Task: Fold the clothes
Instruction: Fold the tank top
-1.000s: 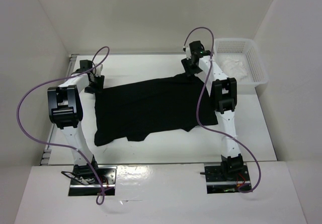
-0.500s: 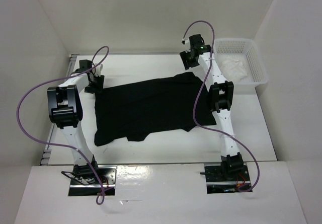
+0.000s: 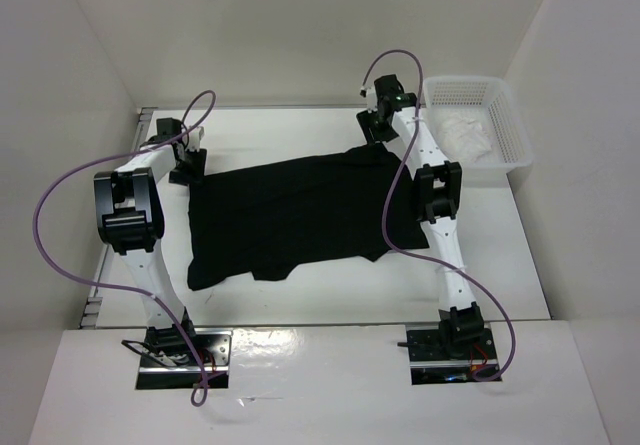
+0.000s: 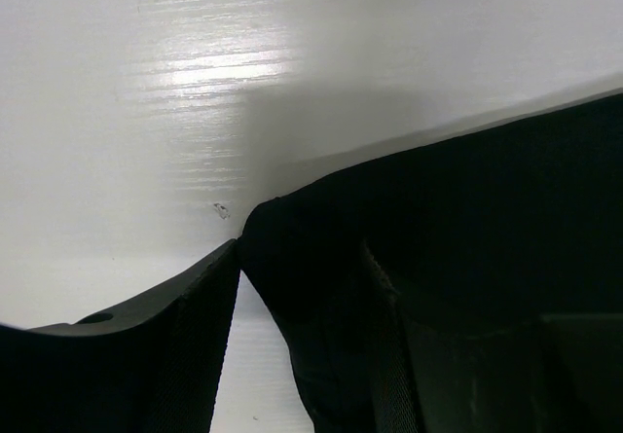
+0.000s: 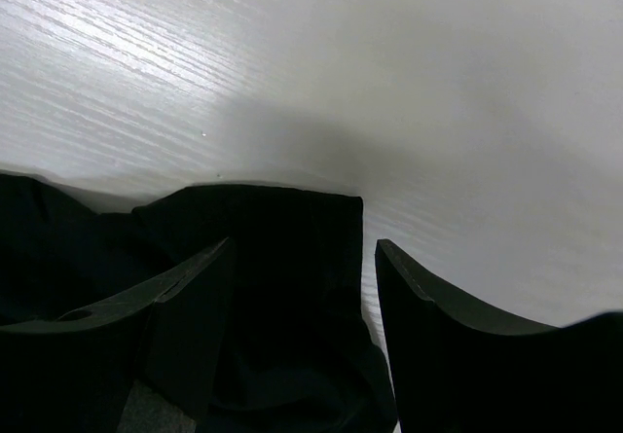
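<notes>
Black T-shirt (image 3: 300, 215) lies spread flat on the table (image 3: 330, 300), just left of the white mesh basket (image 3: 515, 135), its long axis running straight away from that basket. Right gripper (image 3: 378, 130) sits at the far corner nearest the basket, jaws apart, cloth between them, not pinched. Left gripper (image 3: 187, 168) takes the far corner farthest from the basket, jaws likewise apart around the hem. One corner each, and a close-and-lift looks next.

Plain black T-shirt (image 3: 300, 215), white mesh basket (image 3: 512, 130)
</notes>
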`<action>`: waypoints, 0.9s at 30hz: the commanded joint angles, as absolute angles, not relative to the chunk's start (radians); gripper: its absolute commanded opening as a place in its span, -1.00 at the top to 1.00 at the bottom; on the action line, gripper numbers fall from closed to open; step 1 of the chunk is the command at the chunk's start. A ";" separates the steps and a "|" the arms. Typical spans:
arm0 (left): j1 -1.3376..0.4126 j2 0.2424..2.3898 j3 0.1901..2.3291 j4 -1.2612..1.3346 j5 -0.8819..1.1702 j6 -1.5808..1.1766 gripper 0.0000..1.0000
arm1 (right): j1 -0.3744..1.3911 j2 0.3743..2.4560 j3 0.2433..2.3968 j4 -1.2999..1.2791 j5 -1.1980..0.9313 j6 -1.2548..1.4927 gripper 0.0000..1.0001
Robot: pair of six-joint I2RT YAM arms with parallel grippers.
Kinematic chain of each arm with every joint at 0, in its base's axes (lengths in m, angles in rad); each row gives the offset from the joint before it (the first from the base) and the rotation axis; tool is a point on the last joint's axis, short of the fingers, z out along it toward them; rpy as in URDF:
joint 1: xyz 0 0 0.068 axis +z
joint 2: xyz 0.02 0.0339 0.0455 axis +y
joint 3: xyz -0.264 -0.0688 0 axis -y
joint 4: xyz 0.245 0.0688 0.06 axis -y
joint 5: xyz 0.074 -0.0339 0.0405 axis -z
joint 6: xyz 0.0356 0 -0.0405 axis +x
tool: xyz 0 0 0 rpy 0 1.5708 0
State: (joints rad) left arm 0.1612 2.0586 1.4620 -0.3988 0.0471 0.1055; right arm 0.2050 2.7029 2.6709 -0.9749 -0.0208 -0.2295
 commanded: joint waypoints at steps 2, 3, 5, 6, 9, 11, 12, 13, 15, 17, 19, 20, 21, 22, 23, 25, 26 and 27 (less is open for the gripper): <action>0.163 2.121 1.463 -0.433 0.054 0.136 -0.14 | 0.209 2.720 2.715 -1.012 -0.034 -0.245 -0.33; 0.163 2.121 1.463 -0.433 0.054 0.137 -0.14 | 0.209 2.730 2.715 -1.022 -0.034 -0.245 -0.33; 0.163 2.132 1.463 -0.433 0.054 0.137 -0.12 | 0.209 2.740 2.715 -1.022 -0.034 -0.245 -0.33; 0.163 2.132 1.463 -0.433 0.054 0.137 -0.12 | 0.209 2.740 2.715 -1.022 -0.034 -0.245 -0.33; 0.163 2.132 1.474 -0.442 0.063 0.137 -0.03 | 0.218 2.763 2.724 -1.032 -0.044 -0.245 -0.33; 0.163 2.132 1.474 -0.442 0.063 0.137 0.04 | 0.227 2.772 2.724 -1.043 -0.044 -0.255 -0.33; 0.163 2.132 1.474 -0.442 0.063 0.137 0.07 | 0.227 2.772 2.733 -1.043 -0.044 -0.255 -0.33; 0.163 2.132 1.474 -0.442 0.063 0.137 0.16 | 0.227 2.783 2.734 -1.043 -0.054 -0.255 -0.33; 0.163 2.132 1.474 -0.442 0.063 0.137 0.29 | 0.236 2.783 2.734 -1.054 -0.054 -0.255 -0.15; 0.163 2.141 1.485 -0.442 0.072 0.137 0.50 | 0.236 2.792 2.734 -1.054 -0.054 -0.264 0.07; 0.163 2.152 1.496 -0.453 0.072 0.137 0.69 | 0.245 2.801 2.734 -1.063 -0.054 -0.264 0.53; 0.163 2.152 1.496 -0.453 0.072 0.137 0.79 | 0.245 2.801 2.734 -1.063 -0.054 -0.264 0.67; 0.163 2.152 1.506 -0.462 0.072 0.137 0.97 | 0.245 2.801 2.734 -1.063 -0.054 -0.264 0.90; 0.163 2.163 1.506 -0.462 0.072 0.137 1.00 | 0.245 2.801 2.743 -1.063 -0.054 -0.264 1.00; 0.163 2.163 1.506 -0.462 0.072 0.137 1.00 | 0.245 2.801 2.743 -1.063 -0.054 -0.264 1.00; 0.163 2.151 1.517 -0.462 0.072 0.127 1.00 | 0.245 2.781 2.763 -1.063 -0.054 -0.264 1.00; 0.163 2.142 1.528 -0.472 0.072 0.127 1.00 | 0.245 2.755 2.763 -1.063 -0.054 -0.264 1.00; 0.163 2.132 1.528 -0.482 0.063 0.127 1.00 | 0.245 2.737 2.763 -1.063 -0.043 -0.264 1.00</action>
